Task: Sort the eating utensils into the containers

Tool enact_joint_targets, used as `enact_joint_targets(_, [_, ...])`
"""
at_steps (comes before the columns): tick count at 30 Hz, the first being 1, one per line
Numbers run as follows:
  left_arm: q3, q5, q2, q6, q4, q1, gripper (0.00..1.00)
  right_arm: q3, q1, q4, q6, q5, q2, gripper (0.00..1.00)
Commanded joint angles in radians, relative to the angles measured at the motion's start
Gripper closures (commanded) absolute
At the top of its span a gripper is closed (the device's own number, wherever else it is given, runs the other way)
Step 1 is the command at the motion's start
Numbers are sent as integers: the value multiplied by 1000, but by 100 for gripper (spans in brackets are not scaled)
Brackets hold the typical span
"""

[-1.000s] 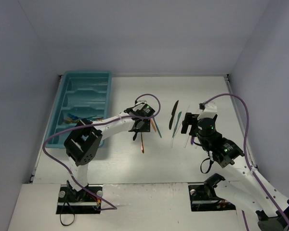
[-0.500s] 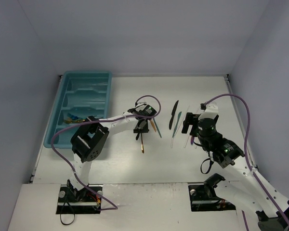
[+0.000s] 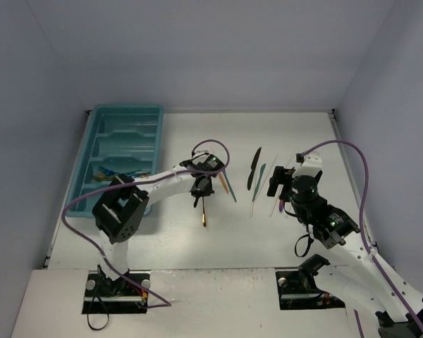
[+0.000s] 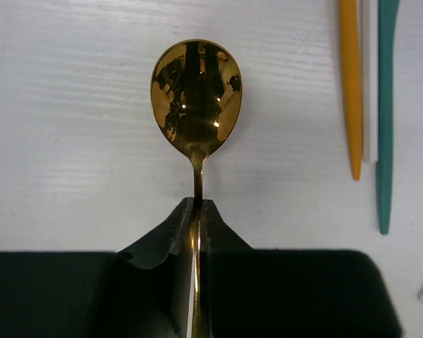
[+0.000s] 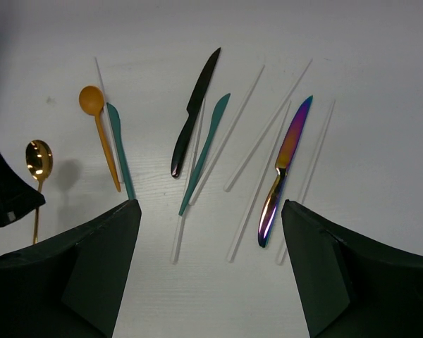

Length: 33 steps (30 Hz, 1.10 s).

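Both jaws of the left end effector point(image 4: 197, 205) are pinched tight on the thin handle of the gold spoon point(image 4: 196, 91), its bowl pointing away over the white surface point(image 4: 70, 141). The right end effector point(image 5: 210, 211) gapes wide, holding nothing, above a black knife point(image 5: 195, 116), a teal knife point(image 5: 206, 151) and an iridescent knife point(image 5: 285, 169). Far left, the teal tray point(image 3: 97, 134) seems to hold a few utensils point(image 3: 116, 170) toward its near end.

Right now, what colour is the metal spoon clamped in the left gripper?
Gold: a shiny, mirror-finish metal spoon, clearest in the left wrist view.
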Motion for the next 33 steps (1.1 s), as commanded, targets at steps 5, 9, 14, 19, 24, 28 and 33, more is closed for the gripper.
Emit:
enact_joint_targets(5, [-41,-78,-395,-75,-2,134,100,6,-7,35,17,43,-27,21])
enact_joint_targets(9, [-106,-146,-536,-131,-43,216,100,4,-7,35,17,40,-34,21])
enact_joint_targets(14, [-171,-235,-660,-259,-163,348,100,1,-7,35,21,38,-39,21])
enact_joint_targets(19, [-243,-206,-752,-372,-198,526,100,-1,-7,35,22,34,-37,21])
enact_joint_targets(24, [-316,-229,-816,-488,-200,627,100,-1,-7,34,20,32,-34,21])
enact_joint_targets(28, [-349,-180,-803,-565,-200,711,100,-1,-7,35,21,31,-32,21])
enact_joint_targets(33, [-406,-160,-780,-652,-201,758,100,-2,-7,35,21,31,-27,20])
